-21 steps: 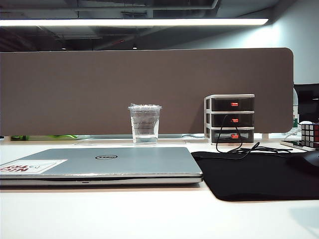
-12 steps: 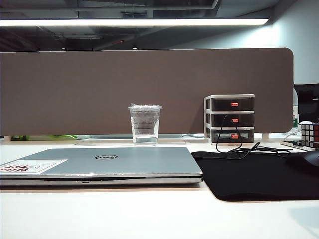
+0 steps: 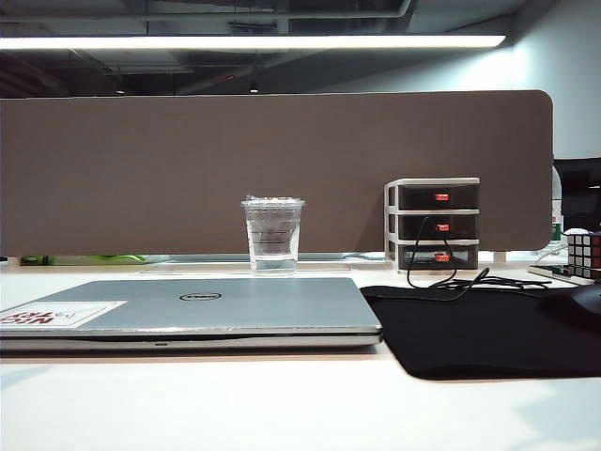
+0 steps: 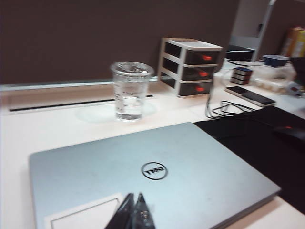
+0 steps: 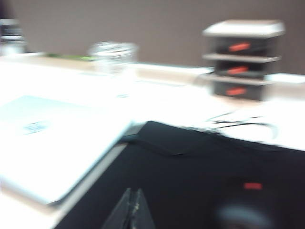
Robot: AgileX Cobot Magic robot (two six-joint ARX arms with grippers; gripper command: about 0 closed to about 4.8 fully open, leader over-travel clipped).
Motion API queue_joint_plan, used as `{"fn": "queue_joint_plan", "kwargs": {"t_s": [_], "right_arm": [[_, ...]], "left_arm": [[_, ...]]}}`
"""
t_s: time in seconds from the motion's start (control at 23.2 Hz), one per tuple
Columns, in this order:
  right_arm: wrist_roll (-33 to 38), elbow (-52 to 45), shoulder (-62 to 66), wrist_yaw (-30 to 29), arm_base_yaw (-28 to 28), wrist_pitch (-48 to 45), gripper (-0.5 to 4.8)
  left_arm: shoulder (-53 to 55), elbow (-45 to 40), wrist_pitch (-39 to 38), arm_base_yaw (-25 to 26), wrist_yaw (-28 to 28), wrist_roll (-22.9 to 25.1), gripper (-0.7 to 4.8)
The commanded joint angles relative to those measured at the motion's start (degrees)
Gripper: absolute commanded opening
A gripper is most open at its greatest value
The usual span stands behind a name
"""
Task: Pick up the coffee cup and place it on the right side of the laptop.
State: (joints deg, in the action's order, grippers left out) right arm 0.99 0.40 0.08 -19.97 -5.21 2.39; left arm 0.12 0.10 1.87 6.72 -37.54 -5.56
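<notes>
White desk (image 3: 282, 413), brown partition behind; coffee cup (image 3: 272, 235) upright at twelve o'clock of laptop (image 3: 188, 315), untouched; left gripper (image 4: 135, 210) pinched together over lid; right gripper (image 5: 132, 210) together above black mat (image 5: 190, 181); everything left.

Laptop (image 3: 188, 315) silver-grey, white-red sticker. Coffee cup (image 3: 272, 235) clear, ribbed. Mouse mat (image 3: 479, 329) black. Organizer (image 3: 434, 224) grey, red tabs. Counter (image 3: 282, 413) white.

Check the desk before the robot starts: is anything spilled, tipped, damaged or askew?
Nothing stands out. The coffee cup stands upright, lid on, behind the closed laptop. Both pincers, left and right, are shut and clear of it.
</notes>
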Motion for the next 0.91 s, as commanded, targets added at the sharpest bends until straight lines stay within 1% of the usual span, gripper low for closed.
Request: {"fn": "queue_joint_plan", "kwargs": {"t_s": [0.04,0.09,0.13,0.39,0.43,0.47,0.52,0.56,0.78,0.86,0.91], "right_arm": [[0.96,-0.28,-0.11,-7.37,-0.04,-0.07,-0.01],[0.96,-0.28,-0.11,-7.34,-0.02,-0.07,-0.01],[0.96,-0.28,-0.11,-7.34,-0.02,-0.04,-0.01],[0.96,-0.28,-0.11,-7.17,-0.02,-0.07,-0.01],[0.96,-0.28,-0.11,-7.17,-0.02,-0.07,-0.01],[0.96,-0.28,-0.11,-7.17,-0.02,-0.07,-0.01],[0.96,-0.28,-0.11,-7.17,-0.02,-0.04,-0.01],[0.96,-0.28,-0.11,-7.17,-0.02,-0.07,-0.01],[0.96,-0.28,-0.11,-7.17,-0.04,-0.07,-0.01],[0.96,-0.28,-0.11,-7.17,-0.04,-0.04,-0.01],[0.96,-0.28,-0.11,-7.17,-0.04,-0.04,-0.01]], "left_arm": [[0.02,0.33,-0.02,-0.37,-2.64,-1.38,0.26],[0.02,0.33,-0.07,-0.42,-2.99,-2.29,0.56],[0.02,0.33,-0.04,-0.5,-2.67,-2.86,0.62],[0.02,0.33,0.98,-0.48,-1.95,-2.84,0.62],[0.02,0.33,1.2,-0.5,-0.77,-3.02,0.62],[0.02,0.33,1.25,-0.5,-0.61,-4.66,0.62],[0.02,0.33,1.38,-0.5,1.03,-8.52,0.62],[0.02,0.33,1.42,-0.5,1.66,-8.96,0.62],[0.02,0.37,1.81,-0.7,1.7,-9.33,0.62],[0.02,0.46,2.12,-2.01,2.27,-9.27,0.62],[0.02,0.66,2.1,-3.21,3.8,-9.29,0.59]]}}
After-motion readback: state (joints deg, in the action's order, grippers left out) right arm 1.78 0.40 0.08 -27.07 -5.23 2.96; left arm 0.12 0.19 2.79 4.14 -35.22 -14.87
